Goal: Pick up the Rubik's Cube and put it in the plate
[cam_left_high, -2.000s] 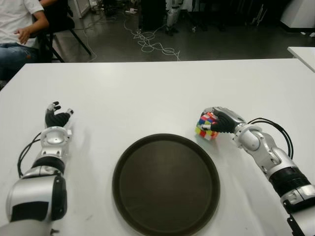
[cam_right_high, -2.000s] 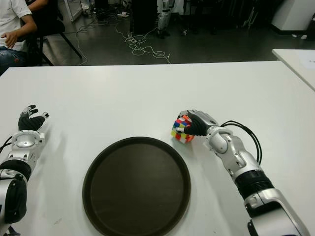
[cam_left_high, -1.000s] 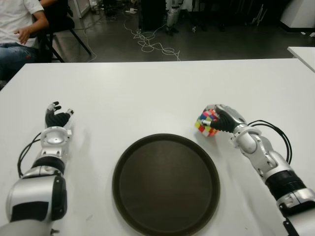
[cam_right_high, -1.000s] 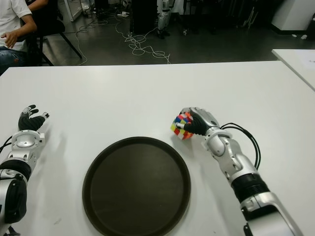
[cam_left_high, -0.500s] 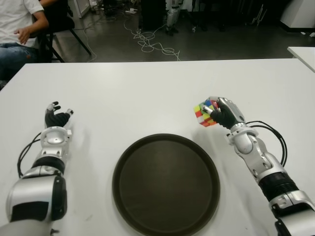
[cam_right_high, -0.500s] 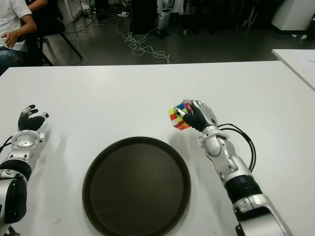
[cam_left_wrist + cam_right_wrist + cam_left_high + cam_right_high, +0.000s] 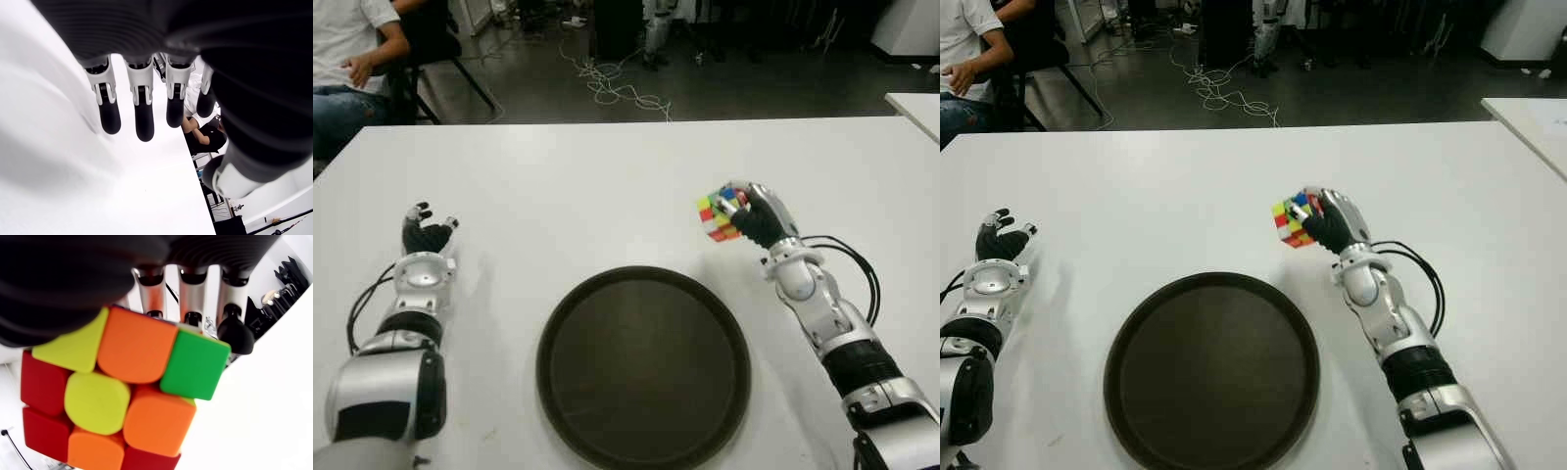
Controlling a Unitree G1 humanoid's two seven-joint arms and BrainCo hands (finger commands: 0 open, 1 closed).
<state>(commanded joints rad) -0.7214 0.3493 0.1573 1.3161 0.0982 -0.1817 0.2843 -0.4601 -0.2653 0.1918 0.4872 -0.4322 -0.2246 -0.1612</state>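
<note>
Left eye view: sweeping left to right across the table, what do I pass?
left hand, open near the table's left edge → plate, empty → Rubik's Cube → right hand, gripping the cube above the table.

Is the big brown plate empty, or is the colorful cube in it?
Empty. The plate shows only bare brown; the right hand holds the Rubik's Cube beside its far rim.

The right hand (image 7: 759,217) now holds the Rubik's Cube (image 7: 720,214) lifted off the table (image 7: 607,186), raised from two seconds ago, the cube turned at its fingertips beyond the plate (image 7: 643,364).
</note>
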